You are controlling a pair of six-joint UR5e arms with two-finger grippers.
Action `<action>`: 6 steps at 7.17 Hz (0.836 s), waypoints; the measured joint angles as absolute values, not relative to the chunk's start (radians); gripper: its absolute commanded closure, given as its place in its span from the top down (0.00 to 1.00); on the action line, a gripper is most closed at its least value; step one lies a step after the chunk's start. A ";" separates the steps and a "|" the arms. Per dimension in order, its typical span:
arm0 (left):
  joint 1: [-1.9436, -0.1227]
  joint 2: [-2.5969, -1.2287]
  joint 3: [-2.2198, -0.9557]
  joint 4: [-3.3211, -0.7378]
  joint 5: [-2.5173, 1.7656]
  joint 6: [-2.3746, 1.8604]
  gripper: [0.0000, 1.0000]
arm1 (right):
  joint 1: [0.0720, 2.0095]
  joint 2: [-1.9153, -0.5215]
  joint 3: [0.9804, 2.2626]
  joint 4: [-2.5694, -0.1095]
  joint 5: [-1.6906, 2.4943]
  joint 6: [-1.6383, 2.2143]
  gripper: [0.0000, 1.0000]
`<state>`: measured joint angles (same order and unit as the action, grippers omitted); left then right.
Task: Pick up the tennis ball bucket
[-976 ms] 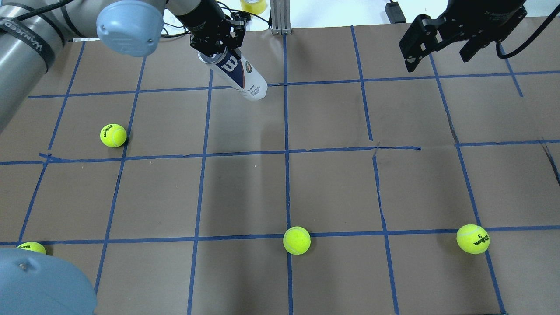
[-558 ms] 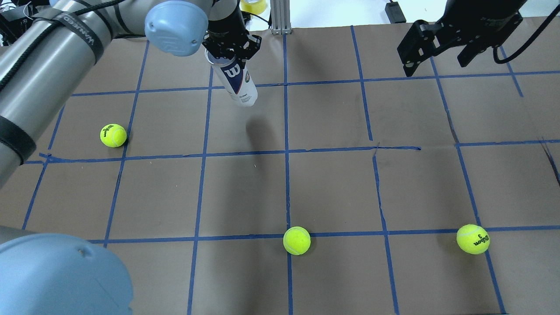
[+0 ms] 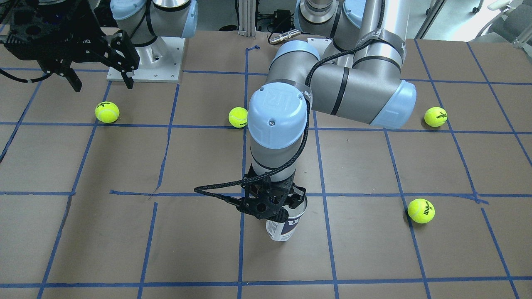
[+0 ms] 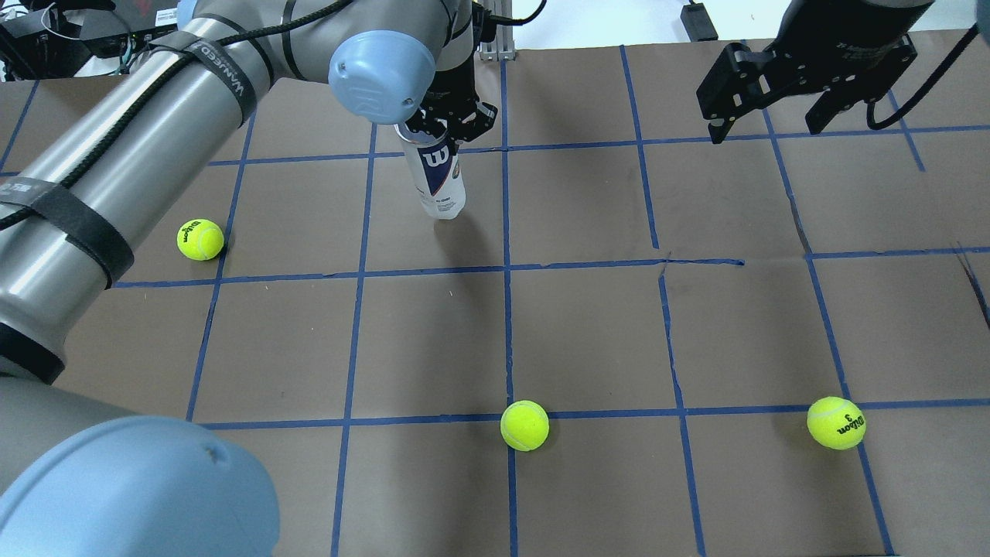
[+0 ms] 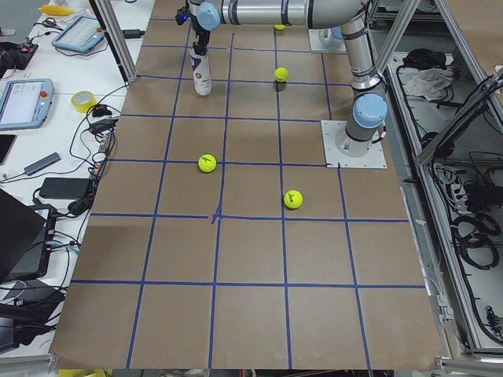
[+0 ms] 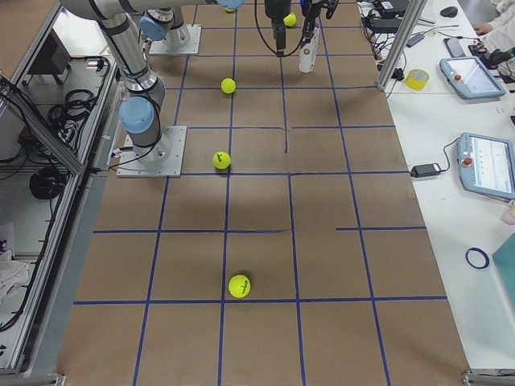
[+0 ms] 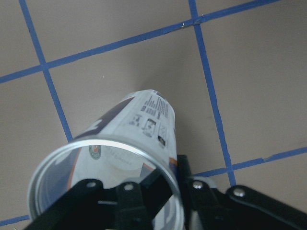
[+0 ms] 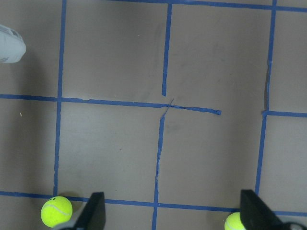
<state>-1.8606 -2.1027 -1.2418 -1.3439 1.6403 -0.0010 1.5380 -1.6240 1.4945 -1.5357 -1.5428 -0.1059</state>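
The tennis ball bucket (image 4: 438, 176) is a clear can with a white and navy label and a white "W". It stands nearly upright at the far middle of the table, open rim up. It also shows in the front view (image 3: 286, 227) and the left wrist view (image 7: 144, 127). My left gripper (image 4: 446, 126) is shut on its rim, one finger inside the can. The base is at or just above the paper; I cannot tell if it touches. My right gripper (image 4: 764, 131) is open and empty, high at the far right.
Brown paper with a blue tape grid covers the table (image 4: 588, 333). Yellow-green tennis balls lie loose: one at the left (image 4: 200, 239), one at the near middle (image 4: 524, 425), one at the near right (image 4: 836, 422). A metal post (image 4: 495, 31) stands behind the can.
My left arm has carried the can nearer and to the right, swinging it from a slant to almost upright and lowering it towards its shadow. The right gripper has hardly moved.
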 measured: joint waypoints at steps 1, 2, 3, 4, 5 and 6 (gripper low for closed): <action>-1.870 -2.110 -1.257 -1.342 1.642 0.004 0.27 | 1.539 -1.625 1.494 -1.536 -1.551 -0.107 1.00; -1.878 -2.112 -1.275 -1.332 1.644 0.004 0.99 | 1.539 -1.626 1.493 -1.538 -1.568 -0.111 1.00; -1.882 -2.111 -1.285 -1.320 1.646 0.002 1.00 | 1.540 -1.626 1.493 -1.539 -1.580 -0.111 1.00; -1.883 -2.106 -1.287 -1.311 1.647 -0.002 1.00 | 1.540 -1.627 1.493 -1.538 -1.584 -0.109 1.00; -1.883 -2.092 -1.286 -1.307 1.646 -0.004 1.00 | 1.540 -1.626 1.493 -1.537 -1.584 -0.108 1.00; -1.883 -2.074 -1.281 -1.306 1.644 -0.004 1.00 | 1.540 -1.625 1.493 -1.537 -1.583 -0.108 1.00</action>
